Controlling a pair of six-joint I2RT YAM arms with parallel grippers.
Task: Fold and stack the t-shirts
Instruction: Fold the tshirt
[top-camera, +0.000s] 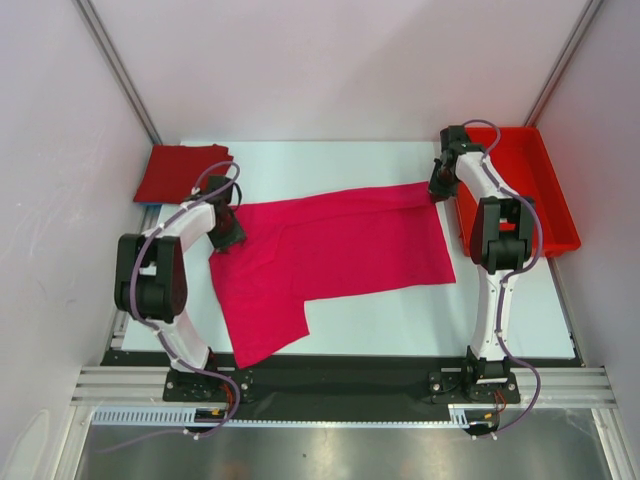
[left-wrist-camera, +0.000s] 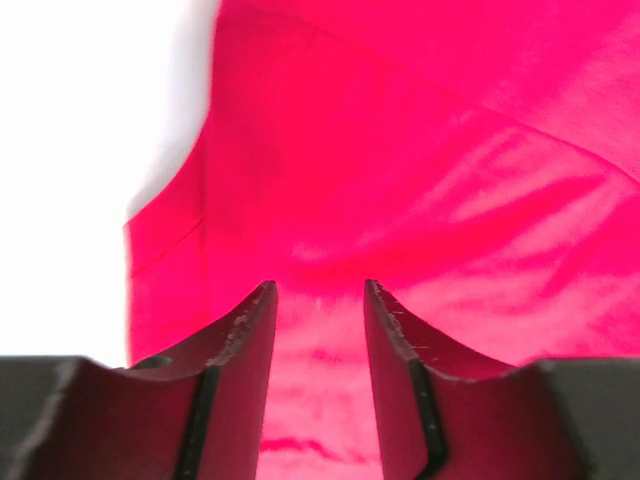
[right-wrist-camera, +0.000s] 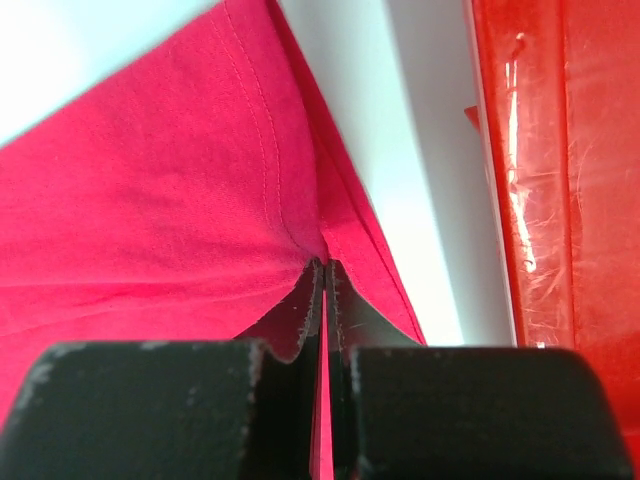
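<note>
Pink shirt (top-camera: 340, 250): spread flat mid-table (top-camera: 400, 320) in a loose L-shaped outline, not yet a compact fold. Red shirt (top-camera: 180, 172): a small neat rectangle at the far left corner, well apart from the pink one; I judge it finished. My right gripper (right-wrist-camera: 322, 265) is pinched closed on the pink shirt's hem at its far right corner, just beside the tray (top-camera: 545, 170). My left gripper (left-wrist-camera: 320, 290) sits at the shirt's left edge, jaws apart over the cloth and gripping nothing. By my reckoning about half remains: the pink shirt's folds, then stacking it with the red one.
</note>
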